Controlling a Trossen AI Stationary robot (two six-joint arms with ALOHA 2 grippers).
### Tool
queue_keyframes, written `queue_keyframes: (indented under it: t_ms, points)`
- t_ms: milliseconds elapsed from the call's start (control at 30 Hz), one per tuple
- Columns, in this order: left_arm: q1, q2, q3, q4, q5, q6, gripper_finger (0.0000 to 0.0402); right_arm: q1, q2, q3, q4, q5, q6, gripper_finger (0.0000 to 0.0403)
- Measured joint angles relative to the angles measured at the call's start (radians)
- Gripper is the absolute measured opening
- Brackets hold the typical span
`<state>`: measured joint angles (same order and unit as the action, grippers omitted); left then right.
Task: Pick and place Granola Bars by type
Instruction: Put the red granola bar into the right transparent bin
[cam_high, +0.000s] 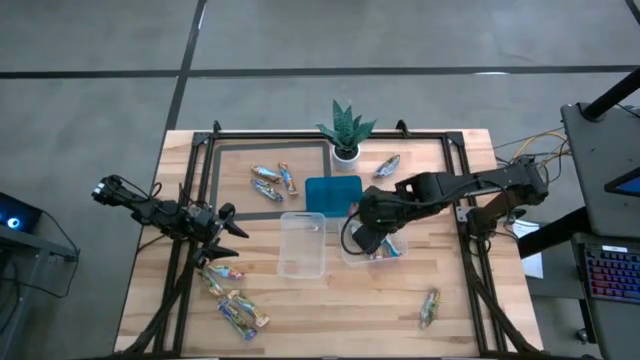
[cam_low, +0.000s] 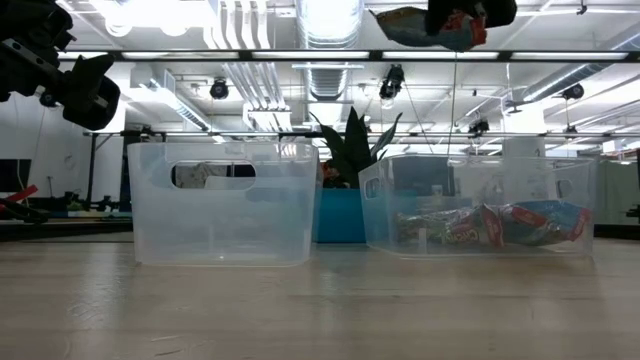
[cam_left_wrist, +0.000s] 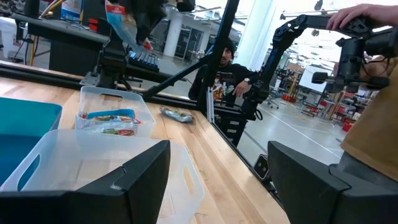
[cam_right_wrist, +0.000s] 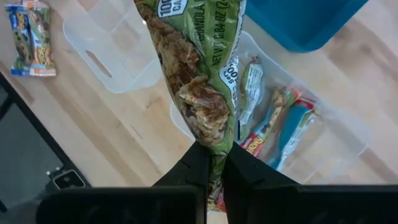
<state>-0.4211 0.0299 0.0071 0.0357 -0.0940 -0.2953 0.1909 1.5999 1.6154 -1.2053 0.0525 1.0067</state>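
My right gripper (cam_high: 366, 238) is shut on a green-wrapped granola bar (cam_right_wrist: 199, 74) high above the right clear tub (cam_high: 375, 246), which holds several bars (cam_right_wrist: 292, 124). The held bar also shows at the top of the low view (cam_low: 440, 22). The left clear tub (cam_high: 302, 243) stands empty beside it. My left gripper (cam_high: 232, 232) is open and empty, off the table to the left of the empty tub. Loose bars lie on the table at the near left (cam_high: 235, 300), the far middle (cam_high: 272, 180), the far right (cam_high: 387, 165) and the near right (cam_high: 430, 307). My right gripper pinches one end of the green bar's wrapper (cam_right_wrist: 214, 146) between its two fingers (cam_right_wrist: 193, 168). The fingers point down from above. The bar hangs below them, lifted clear above the right tub.
A teal tray (cam_high: 333, 193) lies behind the two tubs, and a potted plant (cam_high: 345, 130) stands at the far edge. A black frame (cam_high: 215, 150) runs along the table's far left. A person (cam_left_wrist: 230, 71) sits in the room beyond the table.
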Motion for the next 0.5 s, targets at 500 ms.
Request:
queue_keyframes:
  t_ms: [500]
  points:
    - [0.0, 0.0, 0.0, 0.0, 0.0, 0.0, 0.025, -0.009, 0.187, -0.041, 0.147, 0.034, 0.119, 0.0012]
